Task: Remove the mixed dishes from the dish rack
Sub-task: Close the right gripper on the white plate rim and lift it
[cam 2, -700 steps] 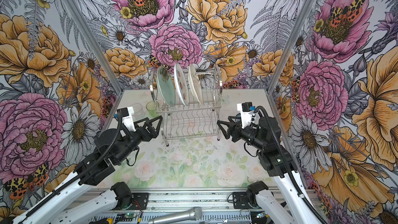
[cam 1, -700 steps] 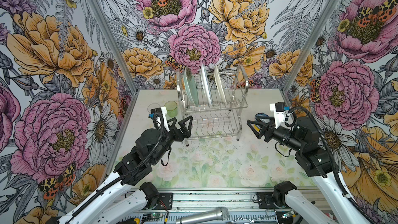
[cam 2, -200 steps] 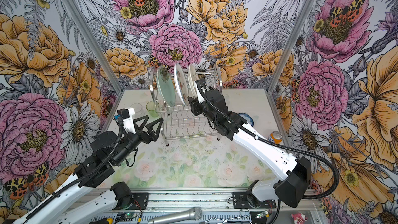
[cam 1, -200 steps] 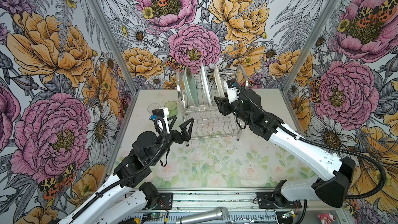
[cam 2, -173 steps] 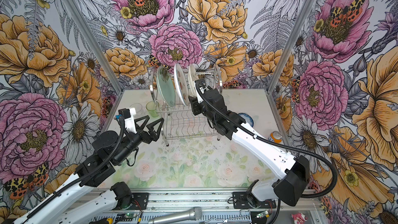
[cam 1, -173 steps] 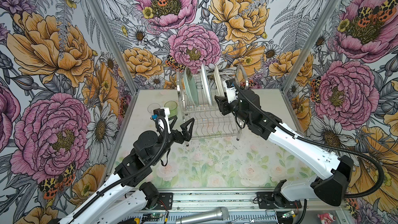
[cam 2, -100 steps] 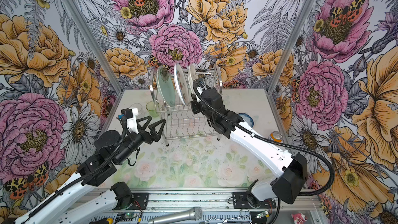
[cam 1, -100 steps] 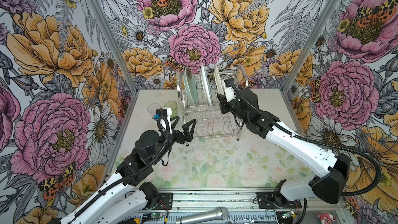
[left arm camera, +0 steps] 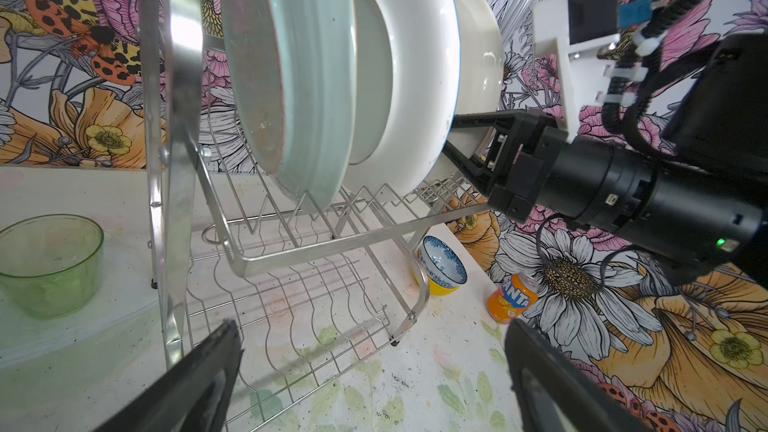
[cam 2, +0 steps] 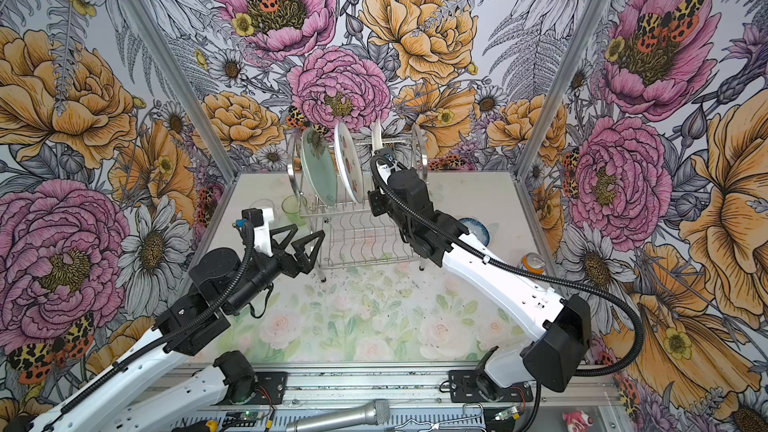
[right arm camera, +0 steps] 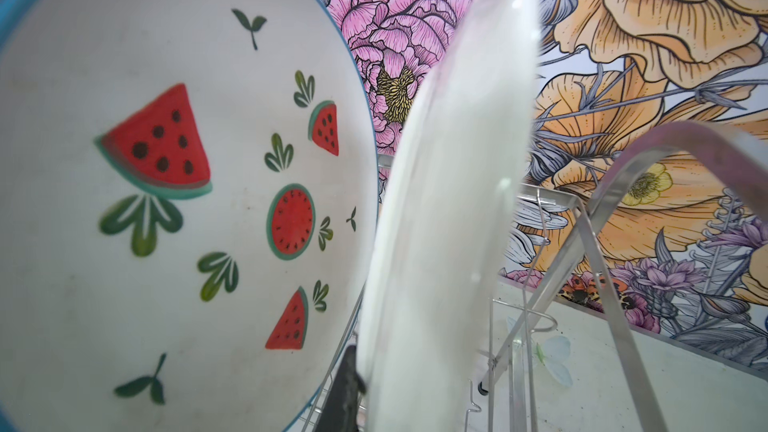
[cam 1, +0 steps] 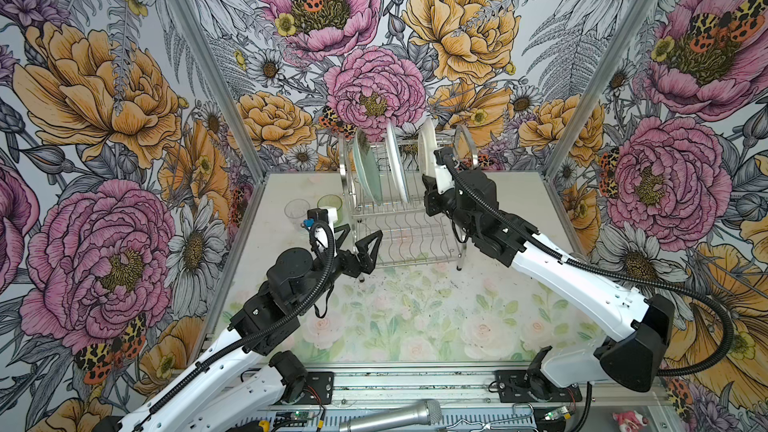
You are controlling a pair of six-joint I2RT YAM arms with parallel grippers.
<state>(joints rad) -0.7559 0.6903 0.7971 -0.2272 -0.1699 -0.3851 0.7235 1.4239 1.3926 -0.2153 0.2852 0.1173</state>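
While the right arm reaches over the dish rack [cam 1: 405, 238], which stands at the far middle of the counter [cam 1: 415, 317], I read the station as follows.

Rack load: three plates stand on edge in the upper shelf. The pale green plate [cam 1: 368, 168] is on the left. The white plate [cam 1: 397, 160], printed with watermelon slices, is in the middle. The cream plate [cam 1: 426, 145] is on the right.

Right gripper [left arm camera: 455, 137]: the jaws are drawn narrow and clamped on the near rim of the cream plate. In the right wrist view one black finger [right arm camera: 347, 384] lies against the plate's left face. The second finger is hidden behind the plate. The cream plate stands upright in the rack.

Left gripper [cam 1: 356, 241]: the jaws are spread wide and hold nothing. It hovers over the counter, just beside the rack's near-left corner.

Items off the rack:
- The green tumbler [cam 1: 329, 203] and the clear glass [cam 1: 297, 211] stand side by side on the counter, left of the rack.
- The blue-and-white bowl [left arm camera: 444, 261] sits inside the yellow bowl [left arm camera: 436, 288] on the counter, right of the rack.
- The orange can [left arm camera: 512, 297] stands near them, toward the right wall.
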